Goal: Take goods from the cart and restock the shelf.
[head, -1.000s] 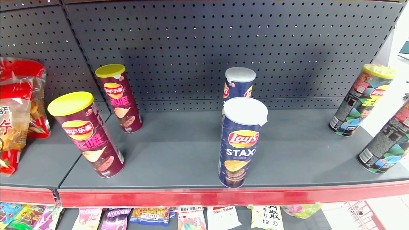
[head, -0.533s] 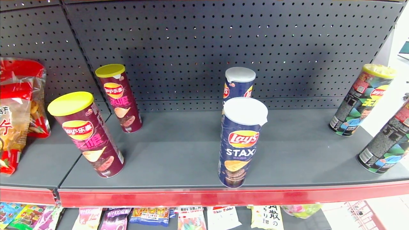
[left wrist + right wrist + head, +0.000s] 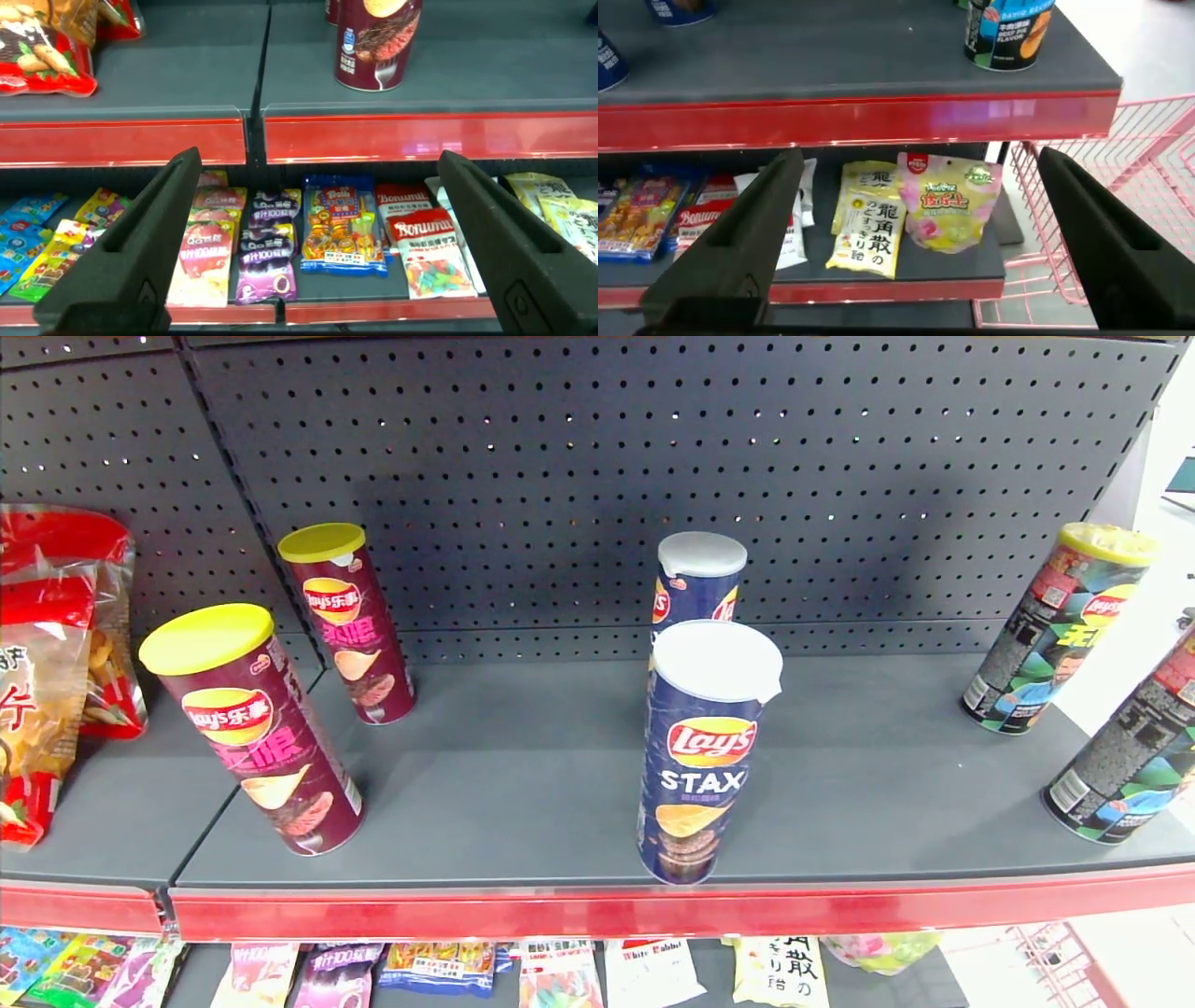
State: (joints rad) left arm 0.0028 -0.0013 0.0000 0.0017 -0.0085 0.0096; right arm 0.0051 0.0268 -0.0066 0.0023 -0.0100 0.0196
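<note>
- Shelf (image 3: 523, 775), grey with a red front edge, carries six standing chip cans: two maroon cans (image 3: 257, 733) with yellow lids at the left, two blue cans (image 3: 700, 756) in the middle, one behind the other, and two dark cans (image 3: 1055, 630) at the right
- Red snack bags (image 3: 56, 653) stand at its far left
- Cart (image 3: 1144, 100), of pink wire, sits low beside the shelf's right end
- Left claw (image 3: 313, 252) is spread wide and empty, facing the lower shelf (image 3: 374, 310) of candy packets (image 3: 344, 224)
- Right claw (image 3: 915, 247) is also wide and empty, facing the lower shelf near the cart
</note>
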